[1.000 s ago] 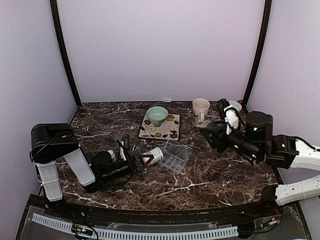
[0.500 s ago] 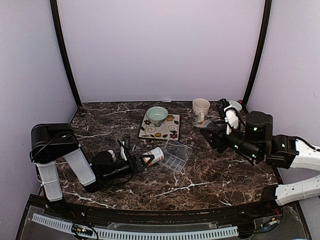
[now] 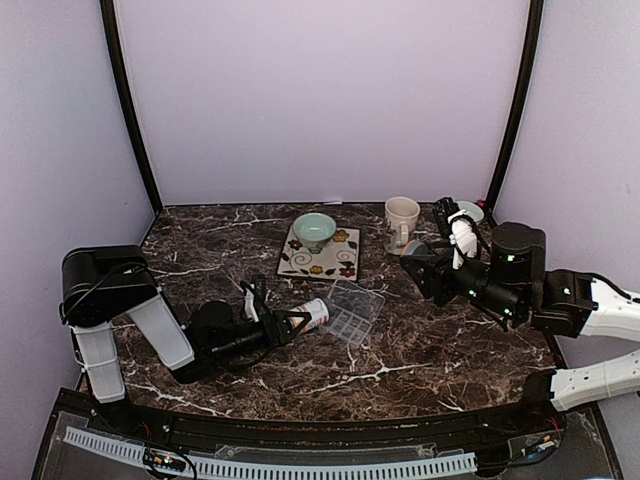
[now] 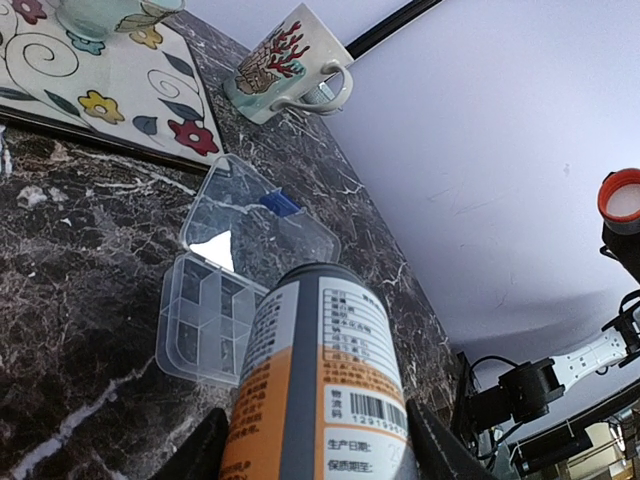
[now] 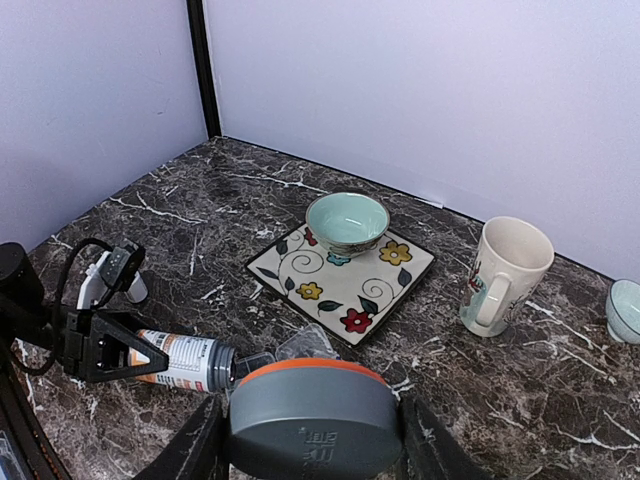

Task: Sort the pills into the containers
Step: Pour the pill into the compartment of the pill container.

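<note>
Left gripper [image 3: 290, 322], clamped on an orange bottle [image 4: 320, 380] held sideways, points its long axis toward three o'clock, where the open pill box [image 4: 185, 330] sits just beyond; the farther right gripper [image 5: 305, 440] grips a grey cap [image 5: 310, 405].

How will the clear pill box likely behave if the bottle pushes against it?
The pill box looks like thin clear plastic, so it is probably light and may slide on the smooth marble table. Its lid lies open behind it, so it should skid rather than tip, though the lid might flex.
</note>
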You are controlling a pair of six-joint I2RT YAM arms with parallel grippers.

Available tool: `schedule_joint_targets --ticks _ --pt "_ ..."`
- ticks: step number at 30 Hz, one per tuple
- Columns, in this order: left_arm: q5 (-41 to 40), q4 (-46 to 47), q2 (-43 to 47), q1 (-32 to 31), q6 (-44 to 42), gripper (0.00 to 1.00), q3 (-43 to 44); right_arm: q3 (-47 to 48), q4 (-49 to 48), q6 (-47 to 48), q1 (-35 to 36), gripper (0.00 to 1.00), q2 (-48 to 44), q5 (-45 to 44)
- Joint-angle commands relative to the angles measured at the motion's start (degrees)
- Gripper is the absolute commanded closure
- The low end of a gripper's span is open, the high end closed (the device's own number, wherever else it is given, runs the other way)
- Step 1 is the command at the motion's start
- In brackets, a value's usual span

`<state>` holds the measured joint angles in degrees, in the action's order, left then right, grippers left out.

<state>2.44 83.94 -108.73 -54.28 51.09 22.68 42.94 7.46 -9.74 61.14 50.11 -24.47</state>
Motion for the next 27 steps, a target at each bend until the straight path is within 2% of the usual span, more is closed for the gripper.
schedule_joint_targets --ticks 1,27 --pt "-0.9 -2.2 2.6 -0.4 -0.9 1.00 1.6 0.3 -1.8 -0.1 -0.3 0.85 -0.6 -0.2" --pt "-2.3 -8.3 3.9 -0.6 -0.7 1.00 2.9 -0.1 -1.8 -0.2 -0.3 0.84 -0.6 -0.4"
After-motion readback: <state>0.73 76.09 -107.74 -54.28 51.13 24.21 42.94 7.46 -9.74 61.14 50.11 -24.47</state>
